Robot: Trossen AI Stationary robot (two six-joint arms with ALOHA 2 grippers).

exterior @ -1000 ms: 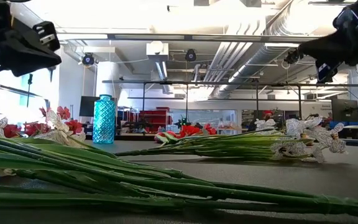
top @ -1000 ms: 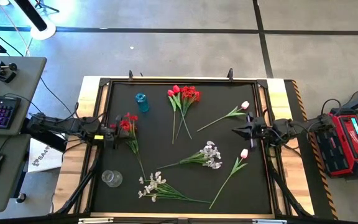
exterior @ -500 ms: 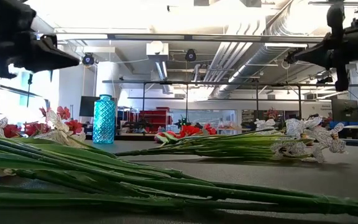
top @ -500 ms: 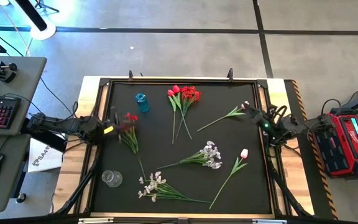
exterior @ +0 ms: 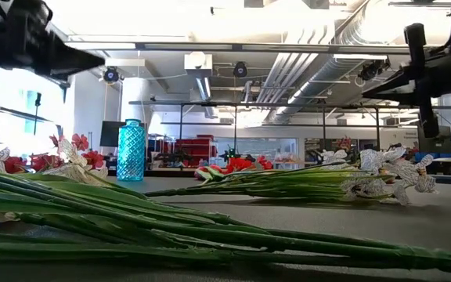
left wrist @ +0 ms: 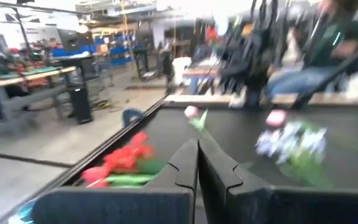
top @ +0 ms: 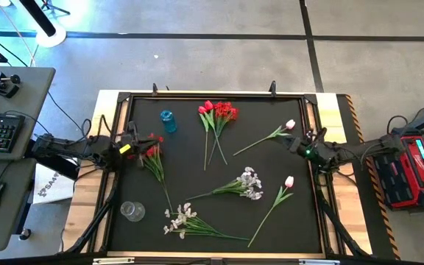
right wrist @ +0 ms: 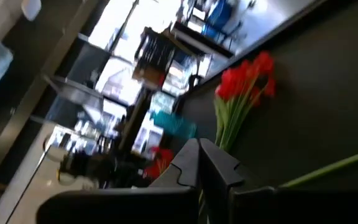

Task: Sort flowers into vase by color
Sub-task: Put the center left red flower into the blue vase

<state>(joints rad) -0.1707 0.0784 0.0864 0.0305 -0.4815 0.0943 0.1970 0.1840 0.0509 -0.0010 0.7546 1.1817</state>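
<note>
Your left gripper [top: 133, 142] sits at the mat's left edge, fingers pressed together on nothing, right beside the small red bunch [top: 152, 147], whose stem trails down the mat toward the white sprays. That puts it nearest the flower it could take first, but you would have to spread the fingers before it can close on a stem. Your right gripper [top: 294, 143] is likewise closed and empty at the right edge, between the two pink tulips: one [top: 290, 124] lies just above it with its stem running toward the centre, the other [top: 288, 181] lies lower down. Nothing has been sorted so far. The blue vase [top: 168, 121] stands upright near the top left of the mat [top: 256, 221], and the clear glass [top: 132, 211] stands at the lower left; neither shows a stem in it. The flowers lie flat and partly touching: the red tulips and blooms [top: 219, 112] at top centre, with their stems crossing, a white spray [top: 249, 182] mid-mat, another white spray [top: 179, 218] at the bottom. From the low view the stems [exterior: 210, 235] lie close along the surface, so I judge you will need a low grasp on the stem, not the bloom.
</note>
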